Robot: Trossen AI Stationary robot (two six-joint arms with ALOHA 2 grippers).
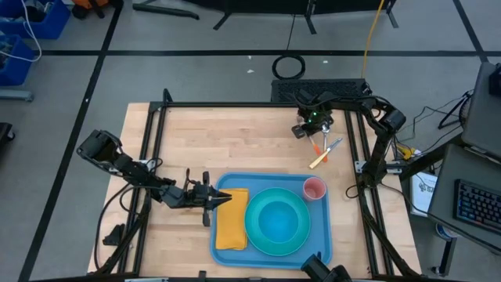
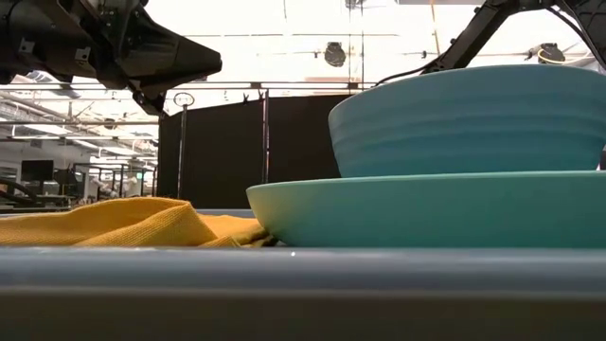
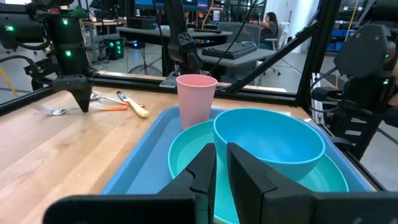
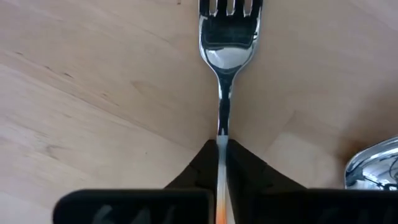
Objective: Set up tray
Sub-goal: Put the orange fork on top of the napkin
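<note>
From above, 1 blue tray point(image 1: 270, 249) sits at the near edge of the wooden table point(image 1: 219, 137), toward its right half. It carries 1 teal plate point(image 1: 258, 235) with 1 blue bowl point(image 1: 280, 221) on it, 1 yellow cloth point(image 1: 232, 219) along the tray's left side and 1 pink cup point(image 1: 314, 189) in its far right corner. The left gripper point(image 1: 224, 199) hovers over the tray's left rim, fingers nearly together and empty. The right gripper point(image 1: 313, 135) is down near the table's far right corner, at a small cluster of cutlery.

At table height, bowl, plate and cloth rise behind the tray's rim, a lit workshop beyond.

The left wrist shows desks and 1 seated person point(image 3: 268, 23) in the background.

The right wrist shows both fingers closed on 1 fork point(image 4: 227, 43) by its handle, tines lying on the wood; 1 more shiny utensil point(image 4: 373, 167) lies beside.
</note>
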